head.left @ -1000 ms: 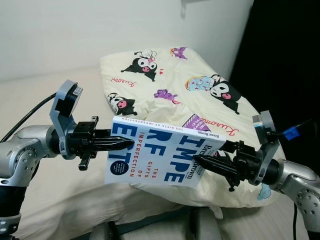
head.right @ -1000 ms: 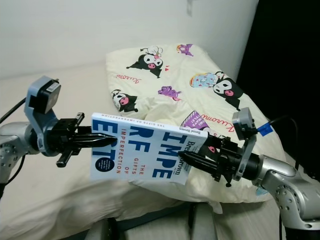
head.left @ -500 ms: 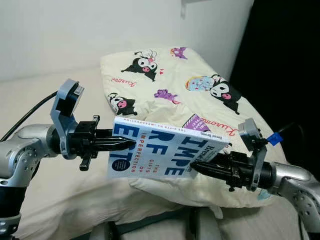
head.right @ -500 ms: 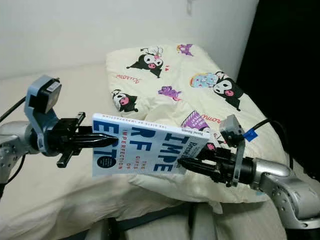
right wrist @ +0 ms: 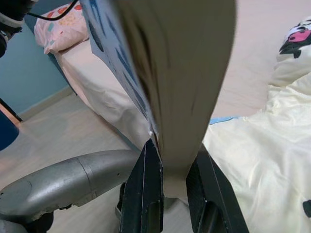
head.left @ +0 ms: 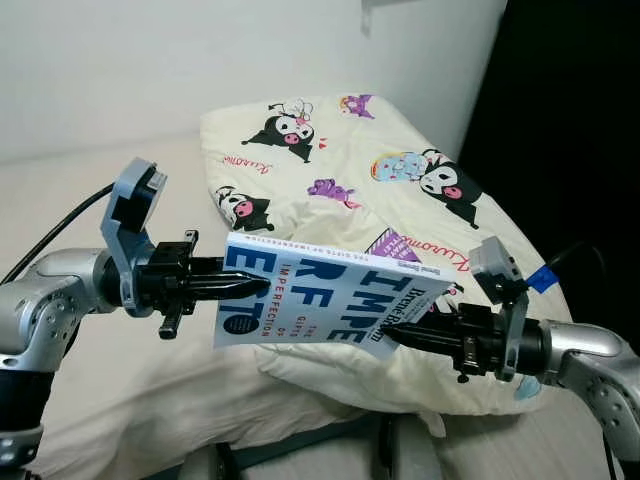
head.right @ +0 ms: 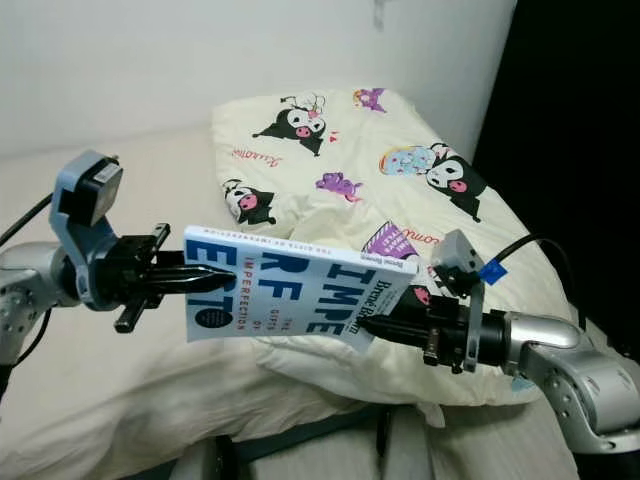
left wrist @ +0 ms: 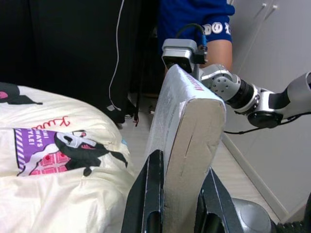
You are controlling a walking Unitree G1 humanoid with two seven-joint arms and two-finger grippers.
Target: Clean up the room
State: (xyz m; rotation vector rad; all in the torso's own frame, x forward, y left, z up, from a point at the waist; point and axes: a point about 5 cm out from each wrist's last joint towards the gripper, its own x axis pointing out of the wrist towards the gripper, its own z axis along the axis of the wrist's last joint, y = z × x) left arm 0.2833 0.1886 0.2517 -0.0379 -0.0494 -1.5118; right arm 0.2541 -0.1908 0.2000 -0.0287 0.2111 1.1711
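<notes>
A white and blue paperback book (head.left: pixel 320 305) hangs in the air over the bed's near edge, held at both ends. My left gripper (head.left: pixel 258 287) is shut on its left end, and my right gripper (head.left: pixel 388 334) is shut on its right end near the lower corner. The cover faces up and toward me, tilted. In the left wrist view the book's page edge (left wrist: pixel 189 141) stands between the black fingers (left wrist: pixel 151 194). The right wrist view has the book (right wrist: pixel 180 73) clamped between its fingers (right wrist: pixel 148 187).
A cream quilt with cartoon prints (head.left: pixel 330 170) lies bunched on the beige bed (head.left: pixel 80 190) under the book. A white wall stands behind and a dark area (head.left: pixel 570 120) to the right. A person in a blue shirt (left wrist: pixel 194 19) is beyond the bed. A pink pillow (right wrist: pixel 60 31) lies further off.
My right wrist has rolled, twisting the book so its cover lies flatter and more edge-on. The right gripper has shifted slightly left. The left gripper has stayed put.
</notes>
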